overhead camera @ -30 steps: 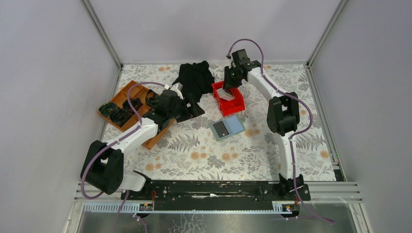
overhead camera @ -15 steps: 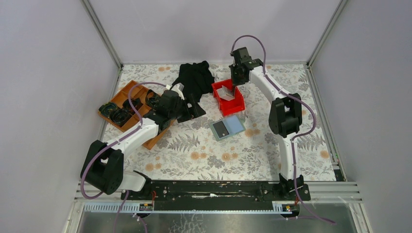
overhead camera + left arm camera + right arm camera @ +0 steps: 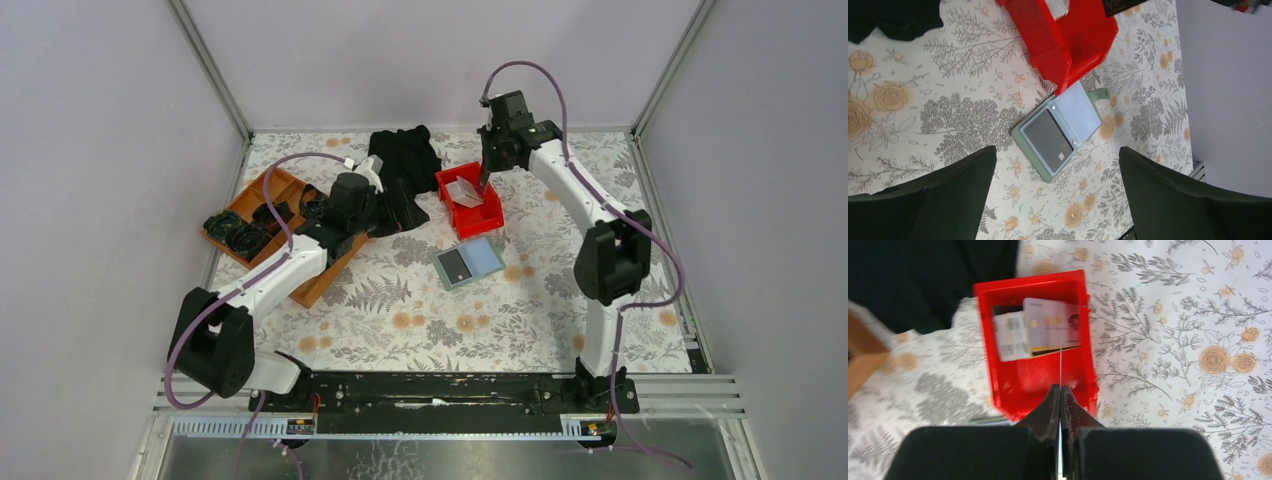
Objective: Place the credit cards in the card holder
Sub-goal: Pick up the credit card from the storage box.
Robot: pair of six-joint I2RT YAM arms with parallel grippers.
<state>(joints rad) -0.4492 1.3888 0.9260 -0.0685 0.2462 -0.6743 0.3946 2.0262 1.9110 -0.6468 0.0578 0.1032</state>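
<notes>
Right wrist view: right claw [image 3: 1060, 396] pinched a credit card [image 3: 1060, 365] edge-on above the red bin [image 3: 1034, 381], near the far edge of the desk [image 3: 1173, 315]. Left claw [image 3: 1057, 165] gaped wide to the left of the open card holder [image 3: 1058, 131].

Robot lab cell: grey panel walls [image 3: 100, 150], aluminium frame posts [image 3: 211, 72]

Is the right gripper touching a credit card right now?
Touching. Right wrist view: the right gripper is closed on a thin credit card seen edge-on, above the red bin.
</notes>
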